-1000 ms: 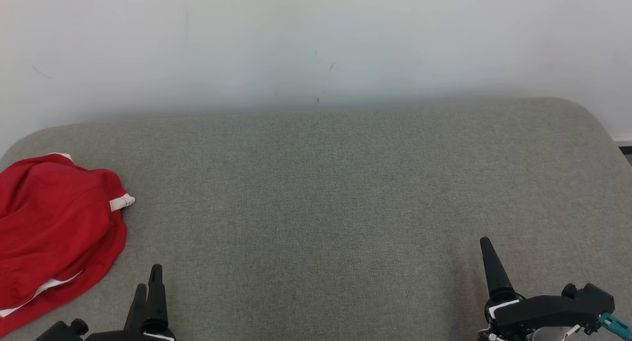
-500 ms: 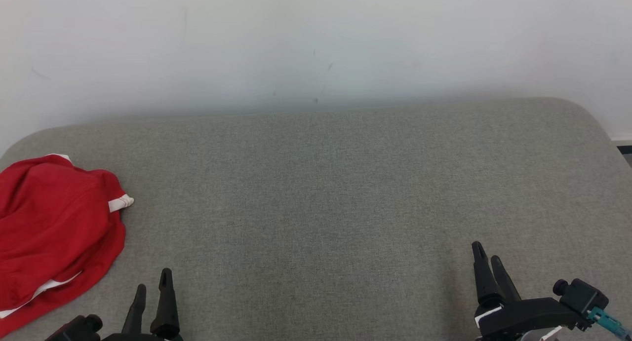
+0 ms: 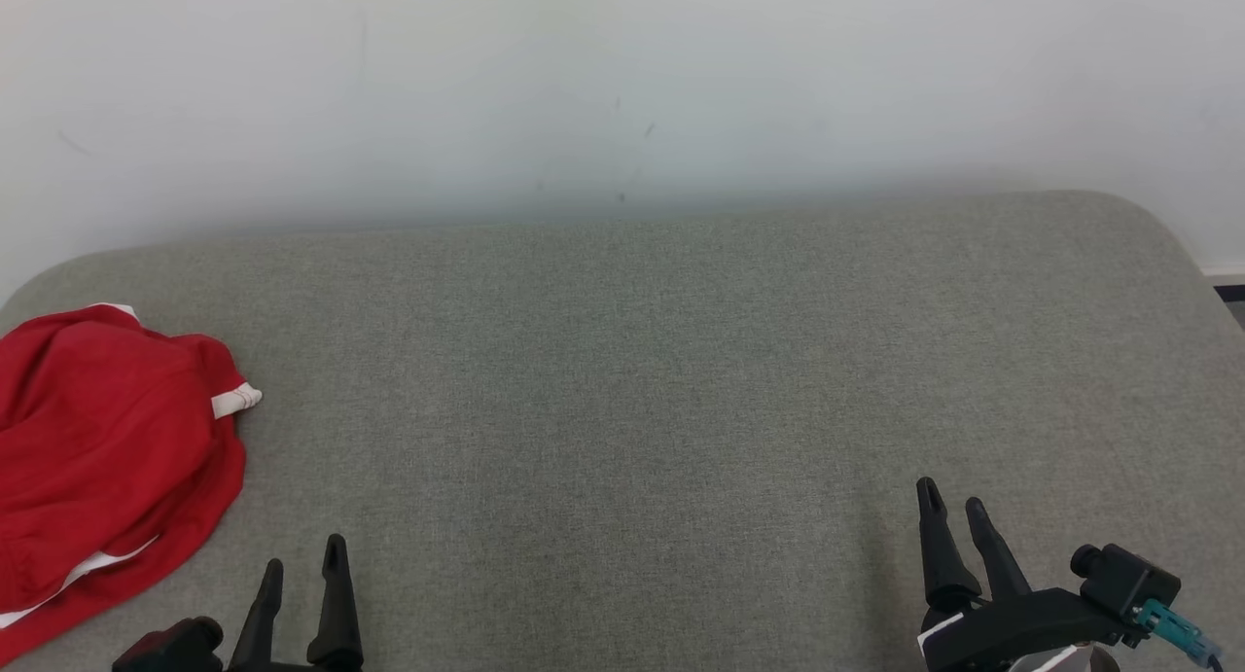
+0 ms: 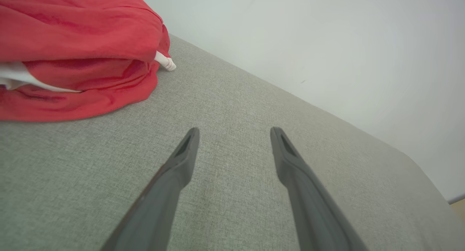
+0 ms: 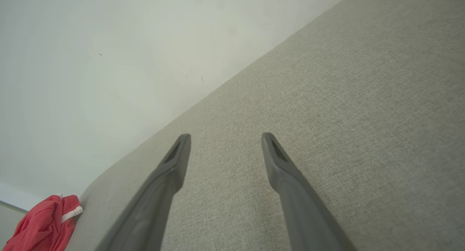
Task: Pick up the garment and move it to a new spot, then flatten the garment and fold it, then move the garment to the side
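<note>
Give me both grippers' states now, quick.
Left gripper: open, holding nothing.
Right gripper: open, holding nothing.

Soft, even, bright light falls across the grey fabric surface. A dim shadow band lies where it meets the wall. The fingers of the left gripper blur close to the lens.

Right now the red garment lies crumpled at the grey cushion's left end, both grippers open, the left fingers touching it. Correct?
One thing is wrong: the left gripper is not touching the red garment. The left wrist view shows its open fingers over bare grey cushion, apart from the cloth. The rest holds, the right gripper open too.
</note>
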You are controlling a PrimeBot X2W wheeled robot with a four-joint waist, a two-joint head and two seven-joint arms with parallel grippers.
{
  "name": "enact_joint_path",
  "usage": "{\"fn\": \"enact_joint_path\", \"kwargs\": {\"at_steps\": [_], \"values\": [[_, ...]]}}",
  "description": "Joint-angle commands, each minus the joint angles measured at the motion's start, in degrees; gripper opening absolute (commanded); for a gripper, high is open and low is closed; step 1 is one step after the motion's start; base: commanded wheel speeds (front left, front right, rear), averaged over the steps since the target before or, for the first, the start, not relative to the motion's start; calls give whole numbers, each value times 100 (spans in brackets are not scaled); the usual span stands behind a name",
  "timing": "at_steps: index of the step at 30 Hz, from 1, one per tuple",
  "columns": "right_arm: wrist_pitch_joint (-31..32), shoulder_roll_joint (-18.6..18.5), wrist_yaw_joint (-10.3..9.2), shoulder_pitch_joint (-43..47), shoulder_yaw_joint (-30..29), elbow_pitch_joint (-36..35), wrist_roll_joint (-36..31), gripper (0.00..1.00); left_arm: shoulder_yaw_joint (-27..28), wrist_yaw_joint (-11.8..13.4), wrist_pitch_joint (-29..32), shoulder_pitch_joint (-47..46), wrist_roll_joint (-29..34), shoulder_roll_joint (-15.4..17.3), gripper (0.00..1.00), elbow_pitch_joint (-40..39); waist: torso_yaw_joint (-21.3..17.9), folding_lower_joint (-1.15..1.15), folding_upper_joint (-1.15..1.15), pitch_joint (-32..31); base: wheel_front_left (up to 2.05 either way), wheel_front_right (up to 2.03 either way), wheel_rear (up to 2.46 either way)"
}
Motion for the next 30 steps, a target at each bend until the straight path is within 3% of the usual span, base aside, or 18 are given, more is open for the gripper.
{"fn": "enact_joint_path", "kwargs": {"at_steps": [1, 30], "values": [[-59, 17, -6, -62, -11, -12, -162, 100, -24, 8, -68, 39, 185, 50, 100, -38, -5, 0, 0, 1, 0, 0, 0], [-441, 79, -9, -42, -29, 191, -1744, 100, -86, 201, -456, 181, 1719, 94, 100, -34, -61, 0, 0, 21, 0, 0, 0]]}}
